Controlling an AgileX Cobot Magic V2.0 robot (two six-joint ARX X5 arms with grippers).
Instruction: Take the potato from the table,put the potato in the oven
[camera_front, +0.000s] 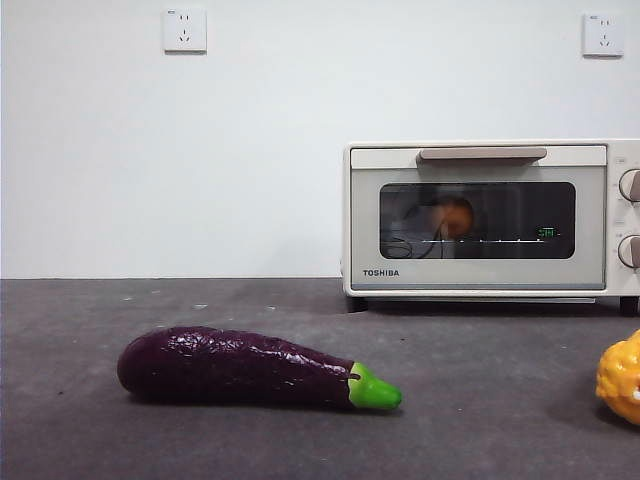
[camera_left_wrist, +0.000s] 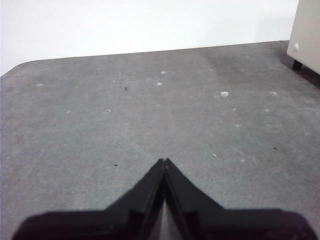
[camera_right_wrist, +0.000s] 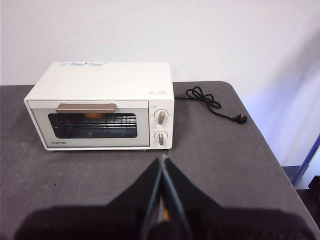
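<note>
Potato (camera_front: 456, 216) already inside oven (camera_front: 480, 275), behind closed glass door, on rack, toward door's left half — orange blur only. Looks small, round, firm, light; matte skin should not slip — grip across middle. Both grippers hold nothing: left gripper (camera_left_wrist: 164, 161) fingers closed over bare desk (camera_left_wrist: 150, 115); right gripper (camera_right_wrist: 163, 160) fingers closed, before oven. Eggplant (camera_front: 250, 368) on desk before oven.
</note>
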